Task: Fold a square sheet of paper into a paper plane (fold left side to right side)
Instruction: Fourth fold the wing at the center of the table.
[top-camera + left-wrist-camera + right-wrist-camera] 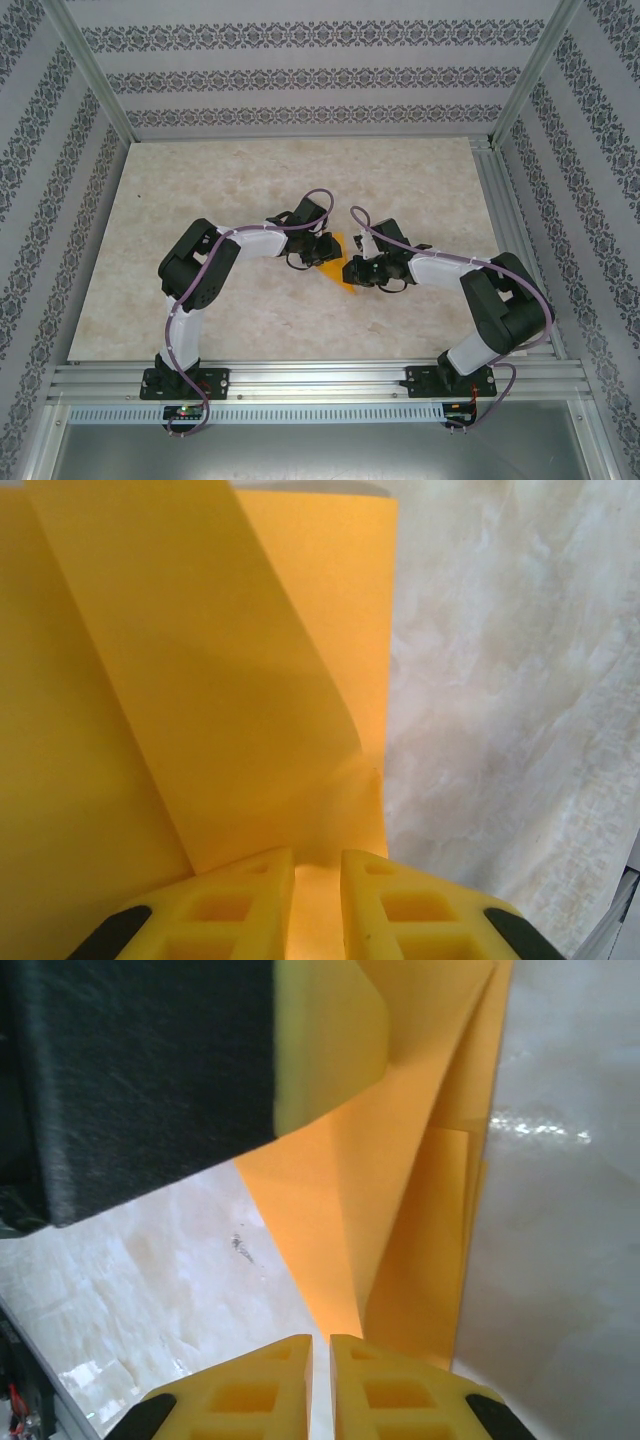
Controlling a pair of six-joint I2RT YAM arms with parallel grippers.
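Top external view: the sheet of paper [338, 250] is located near the centre of the table [200, 180], partly folded, between the two grippers. The left gripper [322, 246] is positioned at 10 o'clock of the paper and the right gripper [357, 268] at 4 o'clock, both close against it. From the left wrist, the paper [250, 680] is seen from 9 to 12 o'clock, with one flap raised off the table; bare table is seen from 1 to 5 o'clock. The fingers of the left gripper [318, 880] are set a narrow gap apart, and paper is seen through the gap; whether the sheet is clamped cannot be told. From the right wrist, the folded paper [400, 1210] narrows toward 6 o'clock and ends at the right gripper [320, 1355], whose fingers are almost together; a grasp cannot be confirmed. At 10 o'clock, the black body of the left gripper and one of its fingers [330, 1050] are seen against the raised flap.
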